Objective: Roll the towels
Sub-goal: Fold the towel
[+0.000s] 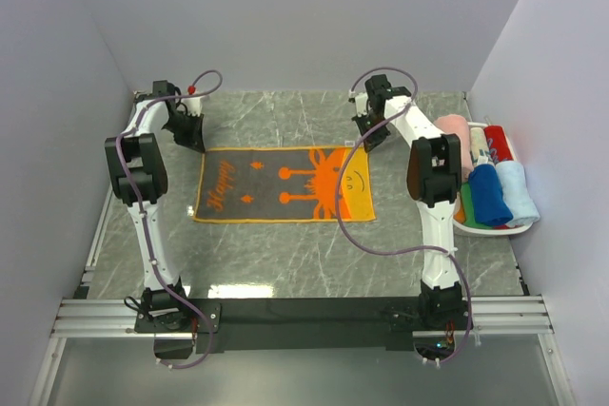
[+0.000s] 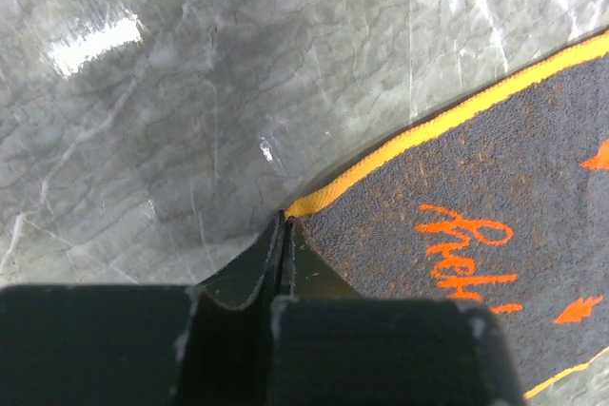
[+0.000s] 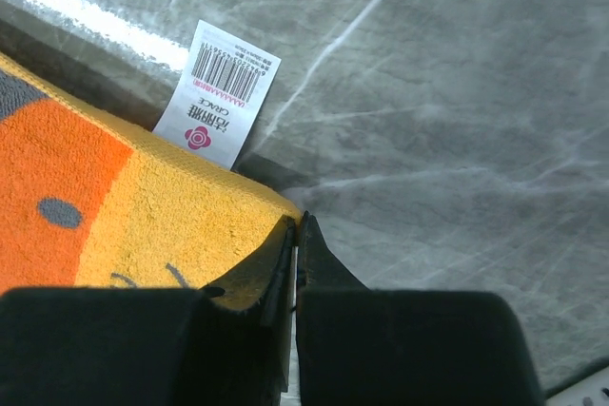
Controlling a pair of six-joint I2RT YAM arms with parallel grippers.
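The grey-and-orange "Happy" towel (image 1: 285,185) lies spread flat in the middle of the table. My left gripper (image 1: 193,140) is at its far left corner. In the left wrist view the jaws (image 2: 285,219) are shut, their tips pinching the yellow-edged corner of the towel (image 2: 476,168). My right gripper (image 1: 366,140) is at the far right corner. In the right wrist view it (image 3: 301,221) is shut on the yellow corner of the towel (image 3: 114,187), which is raised slightly off the table.
A white basket (image 1: 519,228) stands at the right wall with rolled towels in it: pink (image 1: 454,130), red (image 1: 497,140), blue (image 1: 488,195), pale blue (image 1: 517,187), green (image 1: 468,206). A white barcode label (image 3: 217,92) sticks out from the towel's far edge.
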